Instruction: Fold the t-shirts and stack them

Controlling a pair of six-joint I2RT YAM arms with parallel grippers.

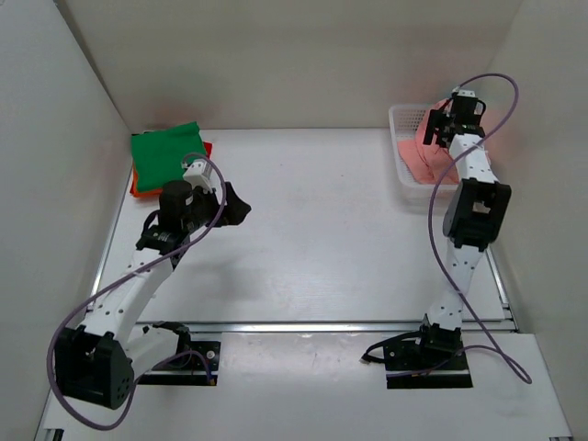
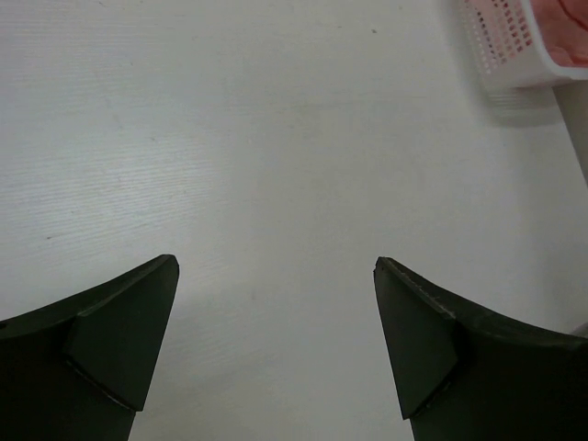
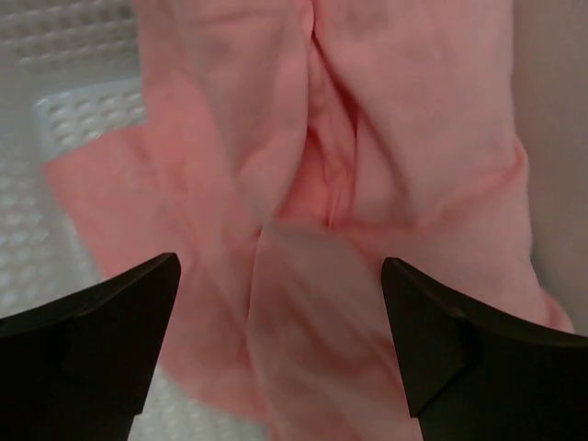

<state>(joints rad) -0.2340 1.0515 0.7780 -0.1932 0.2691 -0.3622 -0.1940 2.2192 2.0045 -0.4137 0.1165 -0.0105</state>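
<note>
While only overhead shows green t-shirt (image 1: pixel 168 152), salmon t-shirt (image 3: pixel 386 119) fills right wrist

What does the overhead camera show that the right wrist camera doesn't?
Only overhead: the folded green t-shirt lying on the orange-red t-shirt at the far left, with the left gripper beside them. Only right wrist: the creases in the cloth up close, with the right gripper open just above them. Both: the salmon pink t-shirt in the white mesh basket.
</note>
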